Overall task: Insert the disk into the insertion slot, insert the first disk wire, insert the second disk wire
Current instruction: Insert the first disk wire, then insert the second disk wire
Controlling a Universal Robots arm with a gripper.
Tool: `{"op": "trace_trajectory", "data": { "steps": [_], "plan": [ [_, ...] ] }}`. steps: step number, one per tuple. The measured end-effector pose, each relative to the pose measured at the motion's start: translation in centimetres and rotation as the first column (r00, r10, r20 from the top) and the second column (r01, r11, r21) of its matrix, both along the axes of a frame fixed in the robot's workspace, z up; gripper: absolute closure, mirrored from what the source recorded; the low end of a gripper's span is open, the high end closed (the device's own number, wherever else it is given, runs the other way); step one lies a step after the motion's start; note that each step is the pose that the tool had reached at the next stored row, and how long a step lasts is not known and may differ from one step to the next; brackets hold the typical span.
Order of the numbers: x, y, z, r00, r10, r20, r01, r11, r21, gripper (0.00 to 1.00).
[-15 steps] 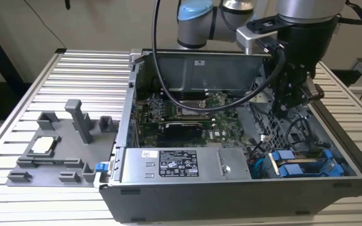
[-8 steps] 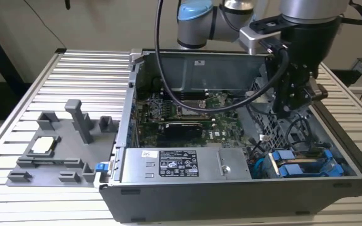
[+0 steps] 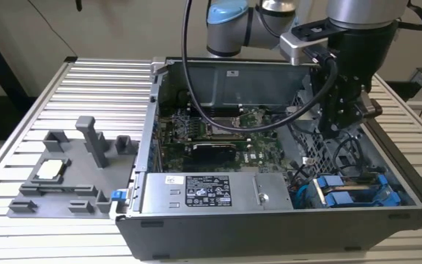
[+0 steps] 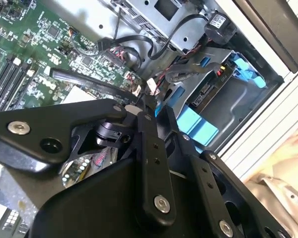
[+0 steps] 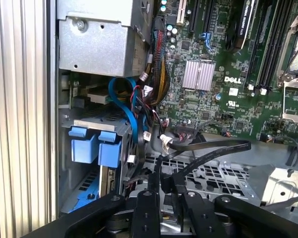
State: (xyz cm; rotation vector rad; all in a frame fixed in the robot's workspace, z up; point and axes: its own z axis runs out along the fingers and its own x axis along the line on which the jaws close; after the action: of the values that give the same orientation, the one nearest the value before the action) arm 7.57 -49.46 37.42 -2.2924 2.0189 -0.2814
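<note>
Count: 1 computer case (image 3: 270, 231), 1 power supply box (image 3: 200, 192), 2 blue carrier tabs (image 5: 83, 145), 1 grey fixture plate (image 3: 75, 176) at 9 o'clock.

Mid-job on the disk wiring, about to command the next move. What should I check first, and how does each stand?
1. Disk seated in the insertion slot: ok, its blue carrier sits in the bay.
2. Connections at the disk: cannot tell.
3. Gripper inside the case, over the perforated cage: ok.
4. Anything in grasp: cannot tell.
5. Cable clearance: not ok, a black cable crosses close to the gripper.
</note>
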Motion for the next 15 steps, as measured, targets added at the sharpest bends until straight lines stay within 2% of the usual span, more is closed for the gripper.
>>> {"op": "trace_trajectory", "data": {
  "steps": [2, 3, 9, 12, 15],
  "plan": [
    [0.0, 0.0, -0.01, 1.0, 0.0, 0.0, 0.0, 1.0, 0.0002, 0.76],
    [0.0, 0.0, -0.01, 1.0, 0.0, 0.0, 0.0, 1.0, 0.0001, 0.84],
    [0.12, -0.06, -0.03, 1.0, 0.0, 0.0, 0.0, 1.0, 0.0005, 0.84],
    [0.44, -0.35, -0.03, 1.0, 0.0, -0.0008, 0.0, 1.0, 0.0002, 0.84],
    [0.74, -0.92, -0.08, 1.0, 0.0, -0.0015, 0.0, 1.0, 0.0002, 0.84]
  ]
}}
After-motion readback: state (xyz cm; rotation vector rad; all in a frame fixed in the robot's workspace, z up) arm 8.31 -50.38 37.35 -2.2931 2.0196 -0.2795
